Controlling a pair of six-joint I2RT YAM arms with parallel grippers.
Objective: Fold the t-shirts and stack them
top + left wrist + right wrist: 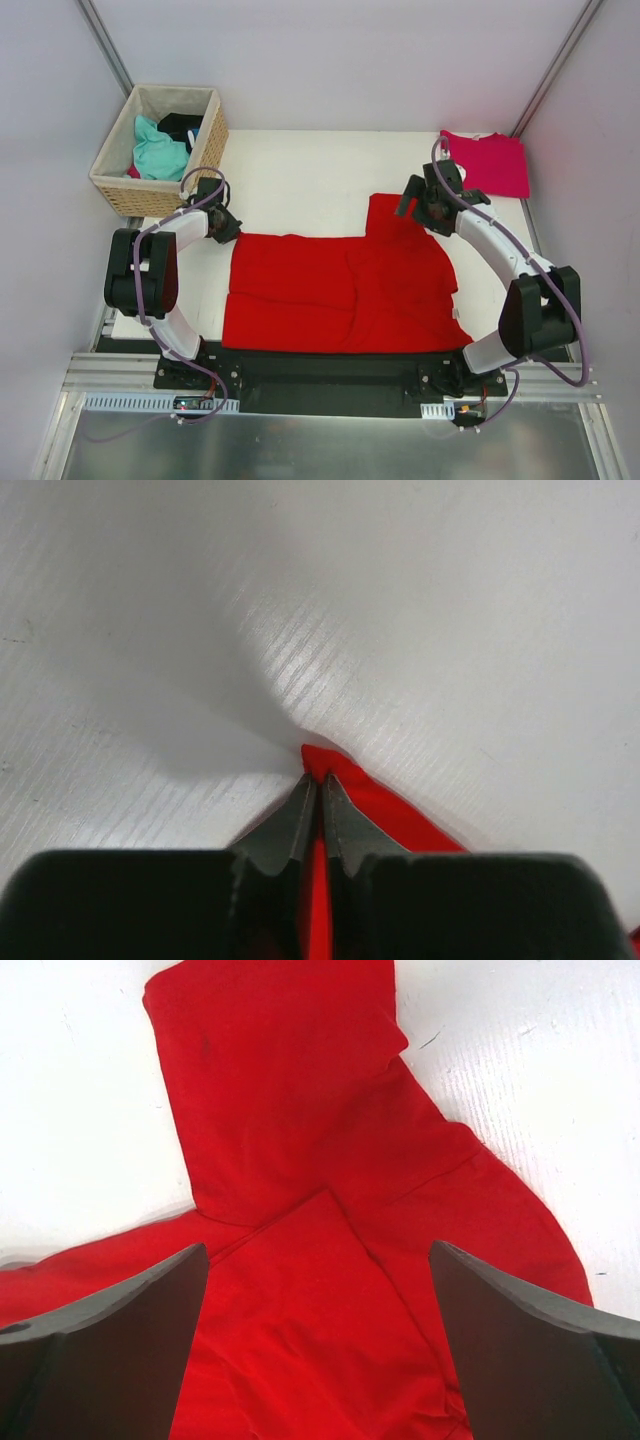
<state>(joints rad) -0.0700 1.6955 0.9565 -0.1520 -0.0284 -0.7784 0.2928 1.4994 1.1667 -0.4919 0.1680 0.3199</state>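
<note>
Pinching red tee (340, 290) corner (w/ left tool (318, 780)).

1. A spread shirt (340, 290) is laid on the near middle of the table (300, 160).
2. A folded shirt (490, 165) is placed at the far right corner.
3. A basket (115, 185) holding clothes (158, 150) is set far left.
4. The left gripper (230, 230) is placed at the spread shirt's far left corner, the right gripper (412, 205) above its far right sleeve.

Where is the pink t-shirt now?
In the top view, the pink t-shirt lies at the far right corner of the table, just beyond the right tool.
</note>
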